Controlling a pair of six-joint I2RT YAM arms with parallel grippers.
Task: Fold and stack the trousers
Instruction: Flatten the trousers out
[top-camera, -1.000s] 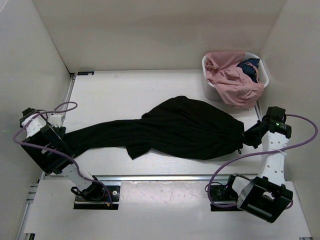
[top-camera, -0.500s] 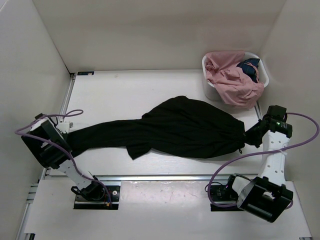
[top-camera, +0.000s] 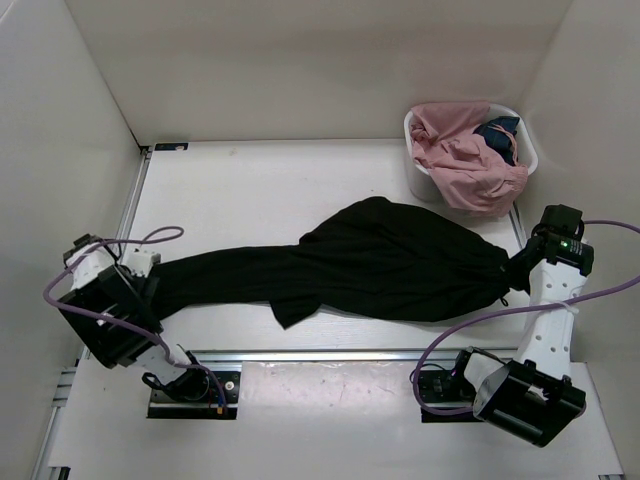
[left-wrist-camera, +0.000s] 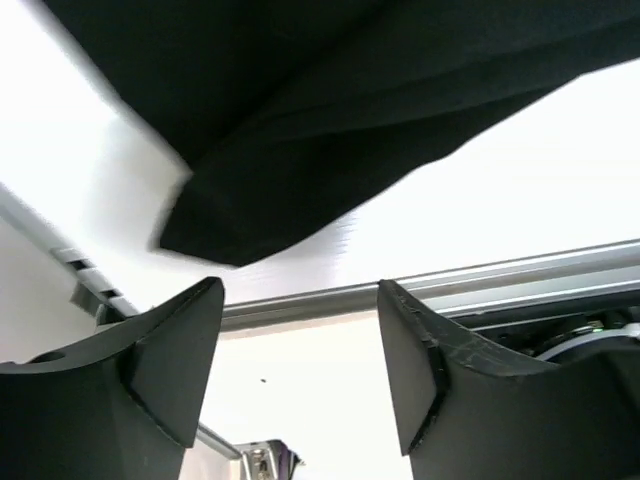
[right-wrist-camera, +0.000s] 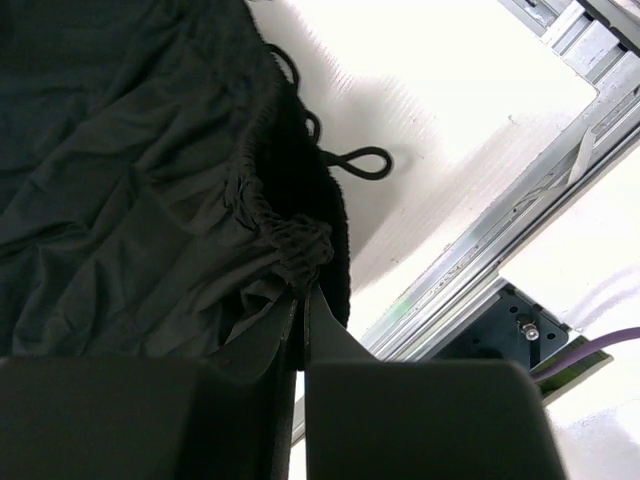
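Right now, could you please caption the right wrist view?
Right gripper shut on the black trousers at the waistband, drawstring dangling above the table.

No legible text, label, brand or number anywhere.

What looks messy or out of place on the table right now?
The trousers lie wrinkled across the table, one leg stretched left, the other bunched short near the front edge. Pink clothing spills over the rim of the white basket at the far right.

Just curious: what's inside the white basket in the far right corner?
Crumpled pink clothing fills the white basket and spills over its front rim, with a dark blue piece tucked beside it. Anything underneath is covered.
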